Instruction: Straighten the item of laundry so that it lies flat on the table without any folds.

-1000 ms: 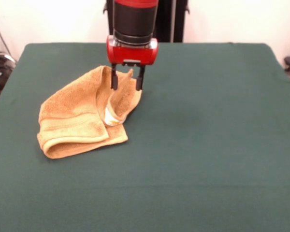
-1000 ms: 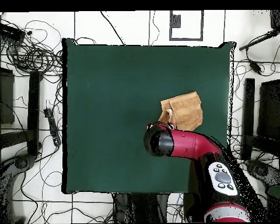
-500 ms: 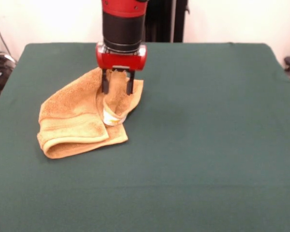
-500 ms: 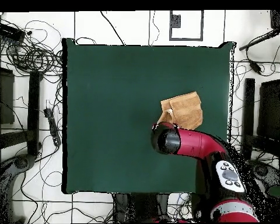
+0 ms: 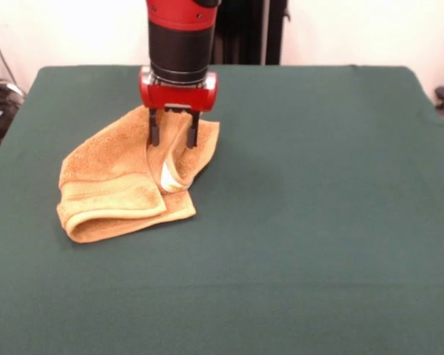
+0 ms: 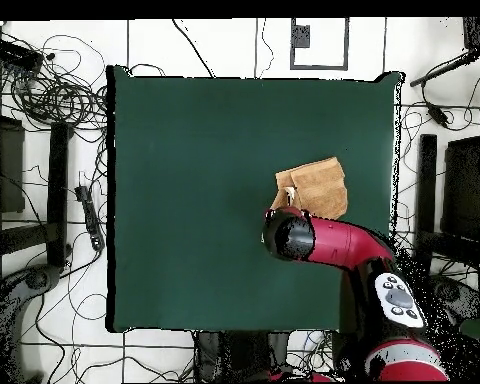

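Right now we see the end effector [image 5: 173, 137] with fingers spread, unclenched, over the raised far edge of the folded towel [image 5: 122, 177] on the table [image 5: 318, 222]; soft, limp, light, best pinched at that edge.

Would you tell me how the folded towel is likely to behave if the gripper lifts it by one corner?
The towel is soft terry in loose folds, so it would probably droop limply. The open gripper may catch several layers.
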Controlling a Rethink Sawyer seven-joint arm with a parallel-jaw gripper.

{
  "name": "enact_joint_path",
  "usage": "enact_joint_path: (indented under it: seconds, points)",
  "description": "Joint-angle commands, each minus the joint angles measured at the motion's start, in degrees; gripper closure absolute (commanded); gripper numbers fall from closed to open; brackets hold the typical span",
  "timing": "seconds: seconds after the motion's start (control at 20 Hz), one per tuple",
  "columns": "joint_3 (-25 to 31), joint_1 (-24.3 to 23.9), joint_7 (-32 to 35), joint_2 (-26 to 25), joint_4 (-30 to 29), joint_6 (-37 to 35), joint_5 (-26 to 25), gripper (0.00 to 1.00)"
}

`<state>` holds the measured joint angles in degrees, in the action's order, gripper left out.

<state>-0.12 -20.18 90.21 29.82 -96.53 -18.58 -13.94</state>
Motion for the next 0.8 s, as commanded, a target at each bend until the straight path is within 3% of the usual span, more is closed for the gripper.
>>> enact_joint_path:
  seconds: [0.05,0.8]
  points:
    - [2.72,2.24,8.16,-1.19,2.1,-5.38,2.94,0.0]
    - [1.46,3.49,11.01,-1.46,0.51,-1.6,3.35,0.0]
